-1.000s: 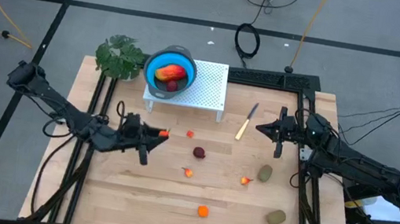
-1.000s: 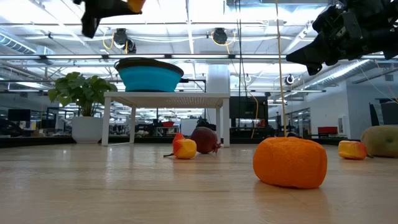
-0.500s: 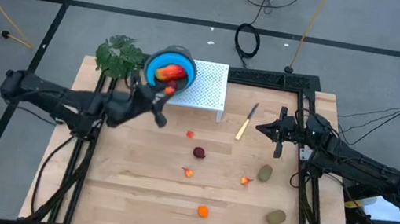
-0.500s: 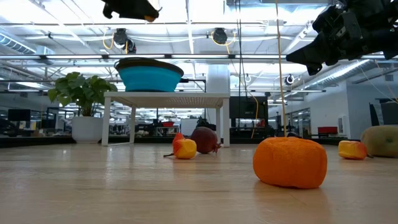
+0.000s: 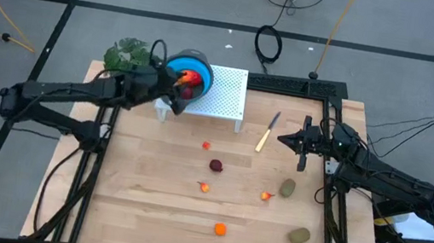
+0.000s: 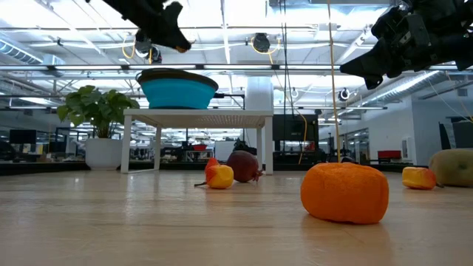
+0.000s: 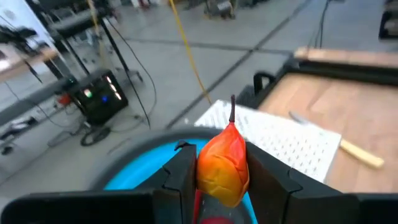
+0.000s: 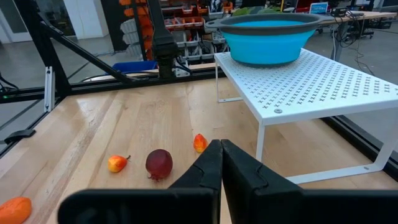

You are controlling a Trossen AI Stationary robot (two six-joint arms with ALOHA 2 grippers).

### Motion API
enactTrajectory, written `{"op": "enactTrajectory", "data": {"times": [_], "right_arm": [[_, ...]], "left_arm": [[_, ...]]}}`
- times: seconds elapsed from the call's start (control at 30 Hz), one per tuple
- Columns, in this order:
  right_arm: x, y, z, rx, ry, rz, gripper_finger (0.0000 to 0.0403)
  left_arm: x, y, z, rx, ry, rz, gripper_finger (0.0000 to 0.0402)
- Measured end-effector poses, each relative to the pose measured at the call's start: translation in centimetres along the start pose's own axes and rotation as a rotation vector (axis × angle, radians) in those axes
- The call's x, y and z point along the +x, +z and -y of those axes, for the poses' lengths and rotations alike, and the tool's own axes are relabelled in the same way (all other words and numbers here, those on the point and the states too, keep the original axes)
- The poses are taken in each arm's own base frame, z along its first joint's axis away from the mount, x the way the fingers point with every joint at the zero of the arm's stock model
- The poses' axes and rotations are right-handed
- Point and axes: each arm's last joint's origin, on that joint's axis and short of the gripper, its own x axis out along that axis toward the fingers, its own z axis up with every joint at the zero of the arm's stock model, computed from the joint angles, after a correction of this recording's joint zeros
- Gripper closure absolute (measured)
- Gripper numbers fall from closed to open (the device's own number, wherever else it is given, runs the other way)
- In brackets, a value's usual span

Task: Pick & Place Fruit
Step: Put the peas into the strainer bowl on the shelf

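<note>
Your left hand (image 7: 221,180) is pinching a small orange-red fruit (image 7: 222,160), stem pointing up, and it sits over the blue bowl (image 5: 183,72) on the white perforated stand (image 5: 223,95). The bowl lies directly beneath the fruit, so the drop looks like a straight release, though how high above the rim you are is hard to judge. Your right hand (image 8: 220,163), fingers pressed together, waits well off toward the knife (image 5: 267,132), nearer the loose fruit on the desk (image 5: 151,215).

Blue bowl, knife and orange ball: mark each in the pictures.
blue bowl (image 6: 177,93), low view, on its outer wall.
knife (image 5: 267,132), high view, on the middle of its length.
orange ball (image 6: 345,193), low view, on the centre of its front.
</note>
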Motion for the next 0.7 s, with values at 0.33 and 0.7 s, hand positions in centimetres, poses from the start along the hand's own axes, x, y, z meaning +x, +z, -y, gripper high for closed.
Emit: {"op": "enactTrajectory", "data": {"times": [0.33, 0.7], "right_arm": [[0.0, -0.1, 0.0, 0.003, 0.000, -0.008, 0.0403], [0.0, -0.3, 0.0, 0.011, 0.000, -0.026, 0.0403]], "left_arm": [[2.7, 1.1, -2.6, 0.008, -0.054, -0.294, 0.0286], [4.7, 1.6, -3.8, -0.012, -0.140, -0.599, 0.0287]]}}
